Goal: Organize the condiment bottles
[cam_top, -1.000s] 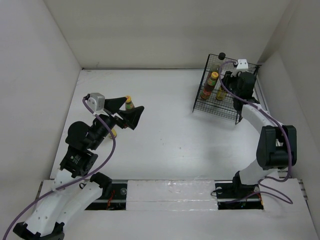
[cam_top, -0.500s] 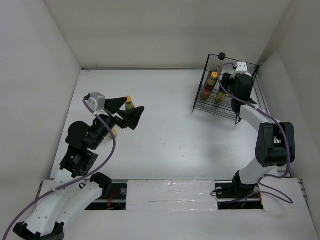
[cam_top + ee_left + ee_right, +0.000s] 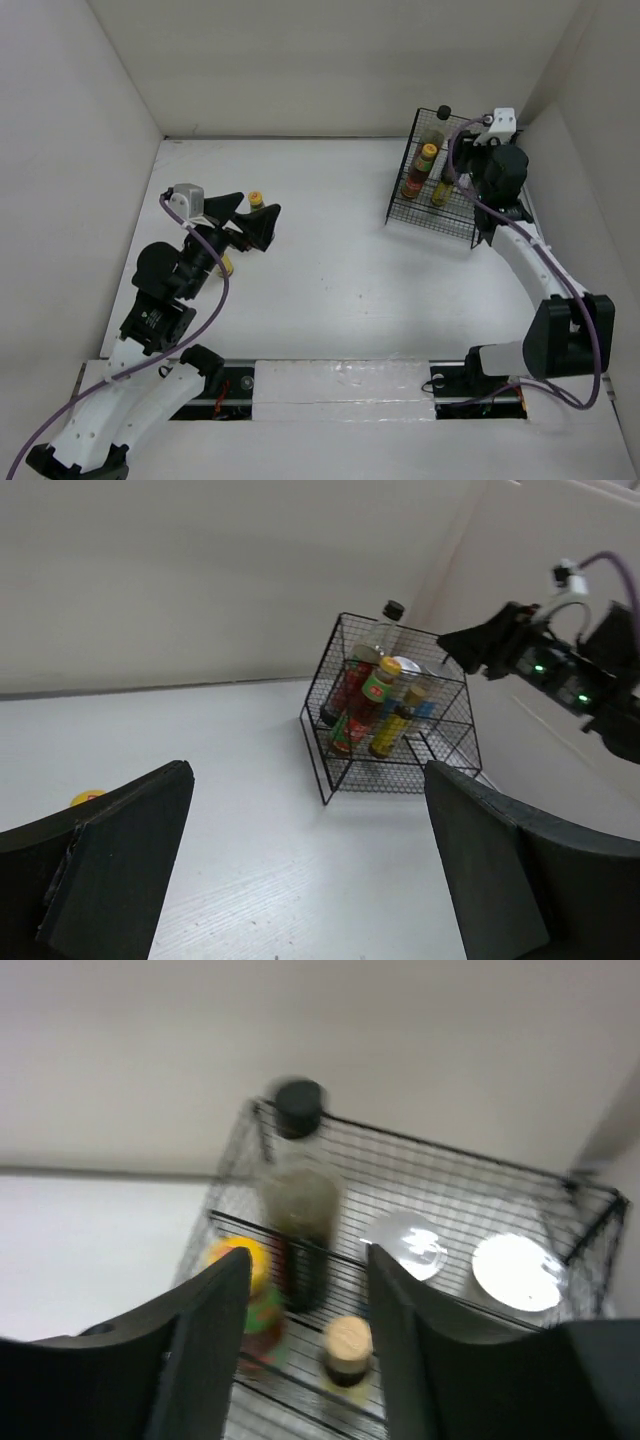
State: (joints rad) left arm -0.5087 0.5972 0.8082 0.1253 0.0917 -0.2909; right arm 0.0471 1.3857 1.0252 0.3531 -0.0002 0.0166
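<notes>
A black wire basket stands at the far right. It holds a dark-sauce bottle with a black cap, a red-sauce bottle with a yellow cap, a tiny yellow-labelled bottle and two silver-lidded shakers. My right gripper hovers open and empty above the basket, also seen from the top. My left gripper is open and empty. A second red-sauce bottle stands just beyond it, and its cap shows in the left wrist view. Another tiny yellow bottle lies under the left arm.
White walls close in the table on the left, back and right. The basket and the right arm show far off in the left wrist view. The basket sits close to the right wall.
My right gripper has risen above the basket. My left gripper has shifted slightly left and back. The bottles have not moved.
</notes>
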